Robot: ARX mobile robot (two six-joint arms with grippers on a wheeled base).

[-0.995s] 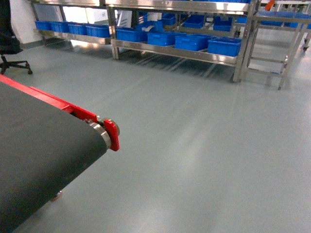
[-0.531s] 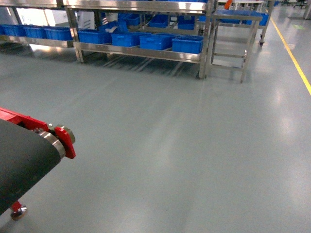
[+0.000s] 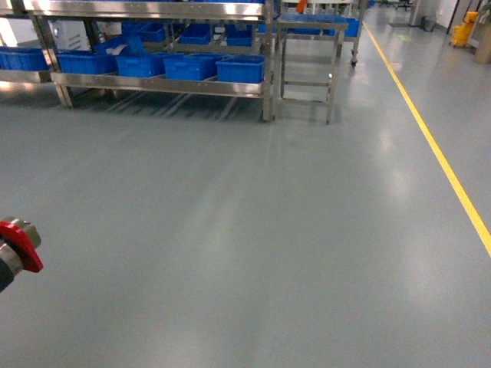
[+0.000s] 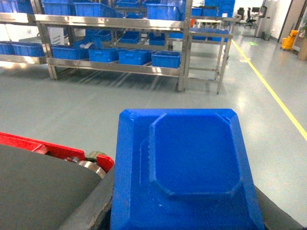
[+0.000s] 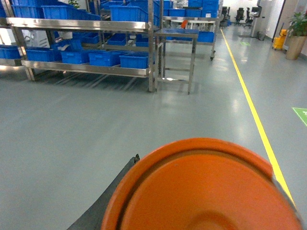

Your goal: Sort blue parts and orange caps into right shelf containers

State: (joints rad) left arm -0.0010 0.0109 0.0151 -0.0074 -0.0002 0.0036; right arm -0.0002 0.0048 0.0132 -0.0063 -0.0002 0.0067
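Note:
In the left wrist view my left gripper (image 4: pixel 187 191) is shut on a blue part (image 4: pixel 192 153), a flat blue block with a raised octagonal face; dark fingers (image 4: pixel 96 201) flank it. My right gripper (image 5: pixel 206 172) is shut on a round orange cap (image 5: pixel 201 191) that fills the lower right wrist view. Far across the floor stands the steel shelf (image 3: pixel 161 84), carrying the blue shelf containers (image 3: pixel 239 69). The same shelf (image 4: pixel 115 21) and containers (image 4: pixel 165 58) show in the left wrist view. Neither gripper shows in the head view.
The red-framed conveyor end (image 3: pixel 19 245) sits at my lower left, its black belt (image 4: pixel 38 191) under the left arm. A small steel stand (image 3: pixel 307 46) adjoins the shelf's right end. A yellow floor line (image 3: pixel 437 146) runs along the right. Grey floor lies between me and the shelf.
The head view has swung to the right: the conveyor has slid almost out of frame on the left, the shelf has shifted left, and the yellow line has come into view.

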